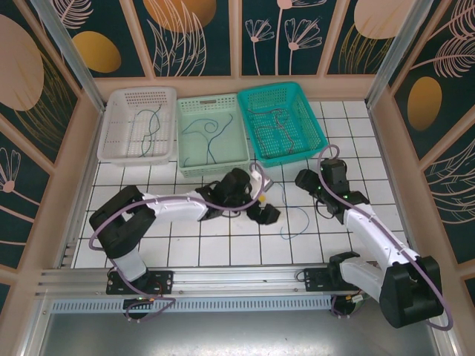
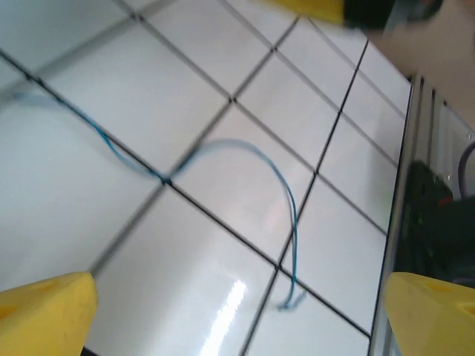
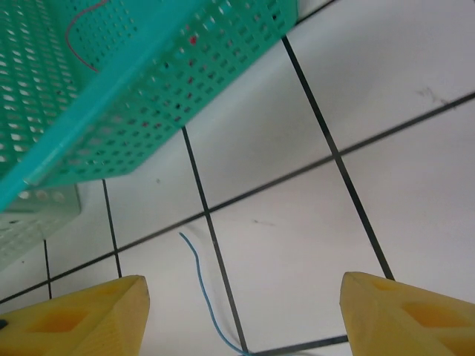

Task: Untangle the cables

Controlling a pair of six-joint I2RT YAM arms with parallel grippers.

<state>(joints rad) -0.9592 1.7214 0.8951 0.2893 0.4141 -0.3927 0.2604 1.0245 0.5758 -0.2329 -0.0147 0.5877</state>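
One blue cable lies loose on the white tiles between the two arms. In the left wrist view this blue cable curves across the tiles ahead of my left gripper, which is open and holds nothing. From above, my left gripper hovers just left of the cable. My right gripper is open near the teal basket's front corner, and one end of the blue cable lies between its yellow fingers, untouched. Other cables rest in the baskets: one in the white, two in the light green, some in the teal.
Three baskets stand in a row at the back: white, light green and teal. The teal basket's wall stands close behind my right gripper. A metal rail runs along the near edge.
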